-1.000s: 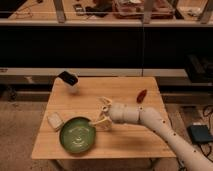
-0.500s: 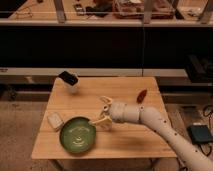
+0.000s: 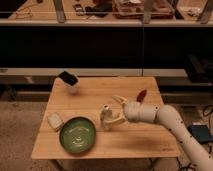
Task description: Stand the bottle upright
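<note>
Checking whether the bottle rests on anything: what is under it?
The bottle stands on the bare wooden table, right of the green plate, not on it. The gripper reaches it from the right. Its base contact is hidden.

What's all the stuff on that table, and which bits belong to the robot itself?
bottle: one, pale cream, near the table's middle, just right of the plate, at the gripper's fingers.
plate: one, green, round, front left of the table.
block: one, white, flat, left edge beside the plate.
dark object: one, black on a pale base, back left corner.
red object: one, small, dark red, back right.
table: one, light wood.
arm: one, white, reaching in from the right.
gripper: one, cream fingers spread, beside the bottle.
</note>
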Motion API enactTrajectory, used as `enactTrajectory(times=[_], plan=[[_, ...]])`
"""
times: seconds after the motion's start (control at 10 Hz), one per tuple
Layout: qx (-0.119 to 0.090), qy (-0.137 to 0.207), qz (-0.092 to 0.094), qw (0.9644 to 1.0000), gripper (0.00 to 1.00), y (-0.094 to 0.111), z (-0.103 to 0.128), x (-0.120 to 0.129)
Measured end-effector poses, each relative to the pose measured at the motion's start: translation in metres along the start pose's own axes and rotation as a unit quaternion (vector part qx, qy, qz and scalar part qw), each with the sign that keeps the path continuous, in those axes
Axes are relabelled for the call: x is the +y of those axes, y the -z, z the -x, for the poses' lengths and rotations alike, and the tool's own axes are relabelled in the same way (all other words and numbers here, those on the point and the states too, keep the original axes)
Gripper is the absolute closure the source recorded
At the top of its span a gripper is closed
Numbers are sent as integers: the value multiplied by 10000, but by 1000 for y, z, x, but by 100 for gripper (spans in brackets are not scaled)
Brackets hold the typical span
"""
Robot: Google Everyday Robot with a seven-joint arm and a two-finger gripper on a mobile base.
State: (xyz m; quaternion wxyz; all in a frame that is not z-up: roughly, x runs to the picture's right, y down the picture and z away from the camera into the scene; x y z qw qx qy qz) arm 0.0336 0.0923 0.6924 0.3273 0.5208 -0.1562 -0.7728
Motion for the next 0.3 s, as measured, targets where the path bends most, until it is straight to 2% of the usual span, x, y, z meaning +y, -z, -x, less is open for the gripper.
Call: enactTrajectory(times=[0.3], plan=[[-1, 6, -20, 10000, 20, -2, 0, -1]])
